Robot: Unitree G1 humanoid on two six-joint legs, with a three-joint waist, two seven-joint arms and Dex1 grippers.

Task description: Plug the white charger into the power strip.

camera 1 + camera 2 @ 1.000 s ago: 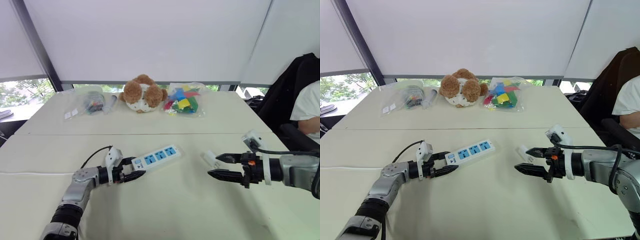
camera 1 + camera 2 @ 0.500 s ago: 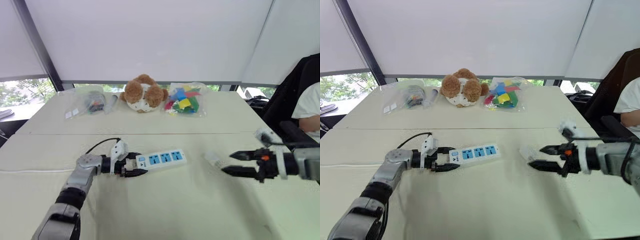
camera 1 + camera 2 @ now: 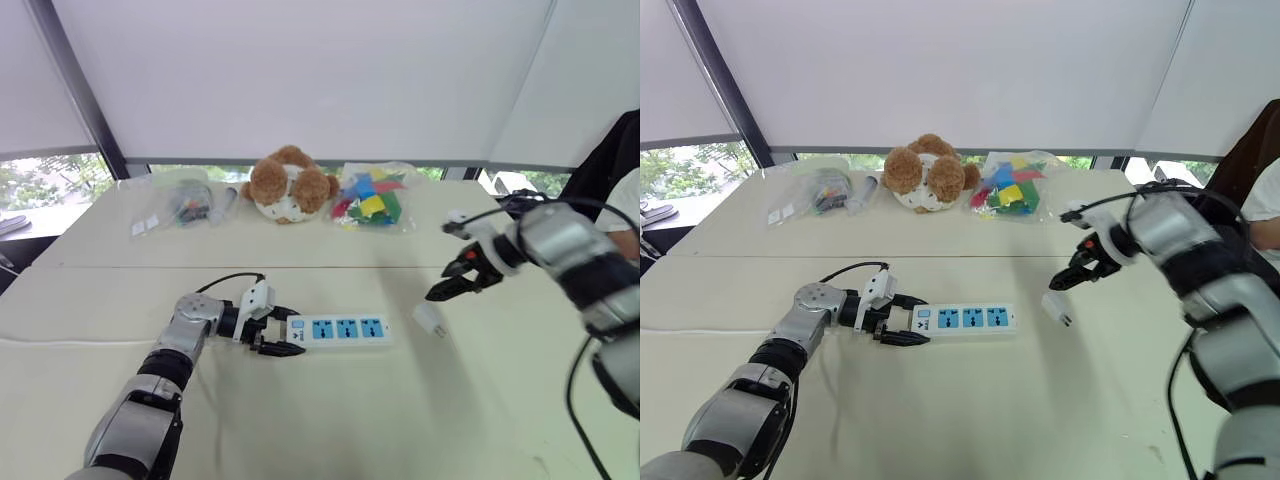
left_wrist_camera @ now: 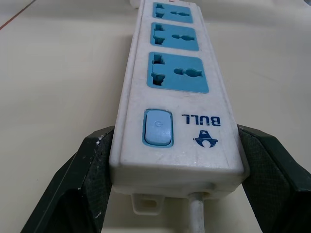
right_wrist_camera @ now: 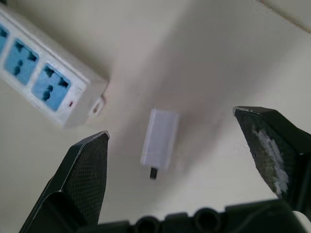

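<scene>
Left hand clamps the power strip; right hand gapes above the charger.

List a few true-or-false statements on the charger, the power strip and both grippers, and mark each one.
The left gripper is shut on the power strip at its switch end. True.
The white charger sits in a socket. False: it lies on the table, apart from the strip.
The right gripper is open over the charger. True.
The power strip has four sockets. False: three, all empty.
</scene>
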